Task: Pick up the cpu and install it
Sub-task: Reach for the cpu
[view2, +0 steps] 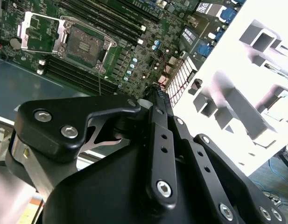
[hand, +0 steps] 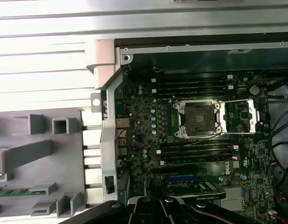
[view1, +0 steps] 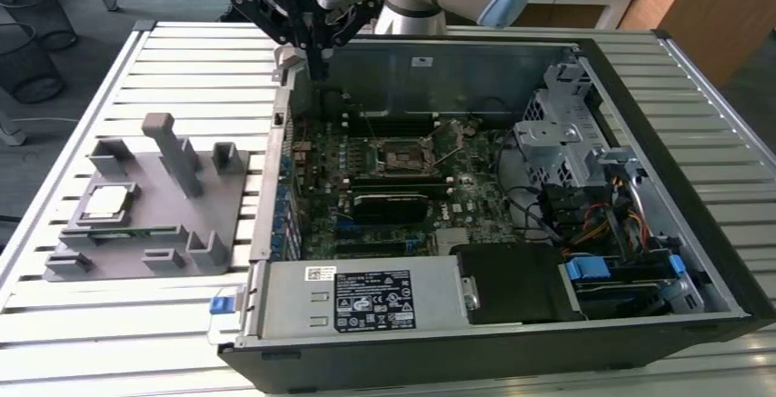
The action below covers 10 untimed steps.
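The cpu, a small square chip with a silver-grey top, lies on the grey holder fixture on the table, at the exterior view's left of the open computer case. My gripper hangs above the case's far corner at that same side, well away from the cpu. Its black fingers meet at one tip with nothing between them. The motherboard socket stands open and empty, its metal load plate flipped aside; the socket shows in both wrist views.
A green memory stick lies in the fixture. Inside the case are memory slots, a black card, a power supply, a drive cage and cable bundles. The slatted metal table carries everything.
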### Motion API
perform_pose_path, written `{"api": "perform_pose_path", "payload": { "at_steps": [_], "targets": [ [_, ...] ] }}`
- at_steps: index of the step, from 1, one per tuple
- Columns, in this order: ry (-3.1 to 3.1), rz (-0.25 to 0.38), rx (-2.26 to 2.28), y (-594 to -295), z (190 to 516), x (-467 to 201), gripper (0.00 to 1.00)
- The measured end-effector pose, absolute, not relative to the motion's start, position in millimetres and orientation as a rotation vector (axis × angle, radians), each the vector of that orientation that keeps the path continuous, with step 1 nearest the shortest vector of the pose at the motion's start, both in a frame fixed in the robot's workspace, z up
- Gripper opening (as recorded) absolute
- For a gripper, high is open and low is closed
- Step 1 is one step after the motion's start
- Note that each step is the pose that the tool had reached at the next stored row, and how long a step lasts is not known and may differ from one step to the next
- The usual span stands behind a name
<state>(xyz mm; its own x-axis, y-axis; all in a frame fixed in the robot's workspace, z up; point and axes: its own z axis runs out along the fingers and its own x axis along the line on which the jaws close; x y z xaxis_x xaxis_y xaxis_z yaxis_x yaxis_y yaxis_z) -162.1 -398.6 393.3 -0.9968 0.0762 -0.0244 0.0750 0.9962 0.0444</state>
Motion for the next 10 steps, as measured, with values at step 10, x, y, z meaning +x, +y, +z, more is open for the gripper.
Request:
{"api": "perform_pose_path", "payload": {
  "at_steps": [10],
  "targets": [
    [3.113, 0.068, 0.118, -398.5, 393.2, -176.0, 0.12]
  ]
}}
